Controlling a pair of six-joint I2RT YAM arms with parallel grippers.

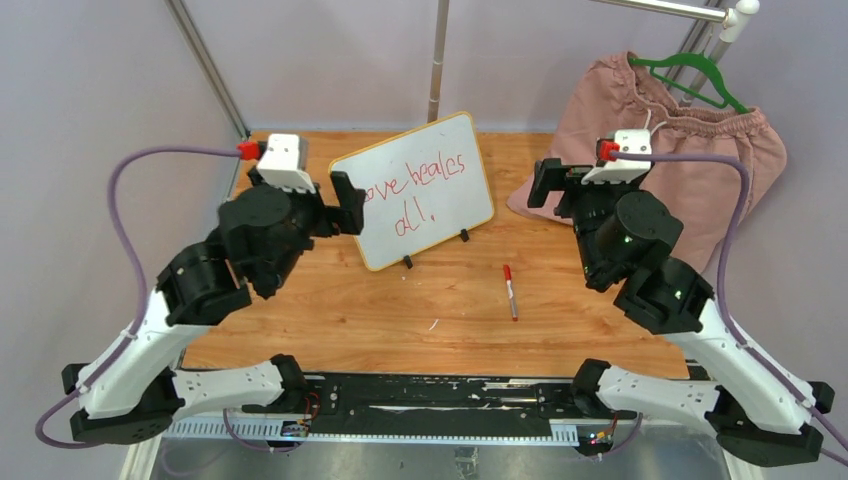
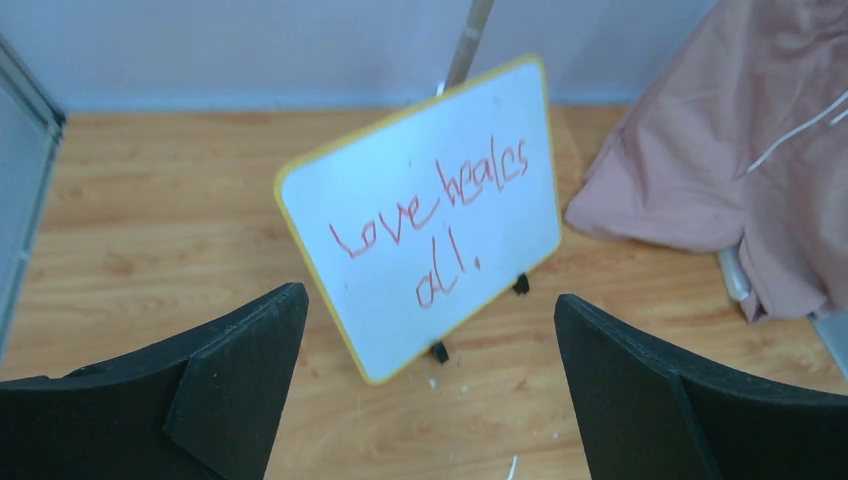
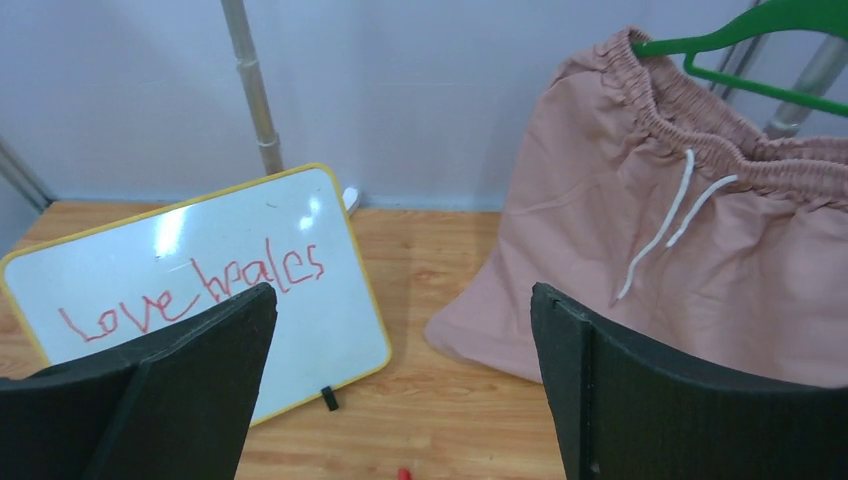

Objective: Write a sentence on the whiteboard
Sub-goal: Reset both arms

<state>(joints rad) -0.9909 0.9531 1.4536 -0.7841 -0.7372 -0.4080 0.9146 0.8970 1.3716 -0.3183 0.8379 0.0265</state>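
Observation:
The whiteboard (image 1: 450, 150) with its thin yellow frame stands tilted on two black feet at the back middle of the wooden table. The sentence (image 1: 415, 188) on it is red handwriting in two lines, roughly "love heales all!". My left gripper (image 1: 345, 205) hovers open at the board's left edge, facing it; in the left wrist view the whiteboard (image 2: 490, 110) and the sentence (image 2: 430, 205) show between the spread fingers of the left gripper (image 2: 428, 300). My right gripper (image 1: 545, 185) stands open to the board's right, holding nothing. A red-capped marker (image 1: 510, 291) lies loose on the table in front.
Pink shorts (image 1: 690, 170) on a green hanger (image 1: 700, 75) are heaped at the back right, touching the table. A metal pole (image 1: 437, 60) rises behind the board. In the right wrist view the marker's red cap (image 3: 403, 473) shows at the bottom edge.

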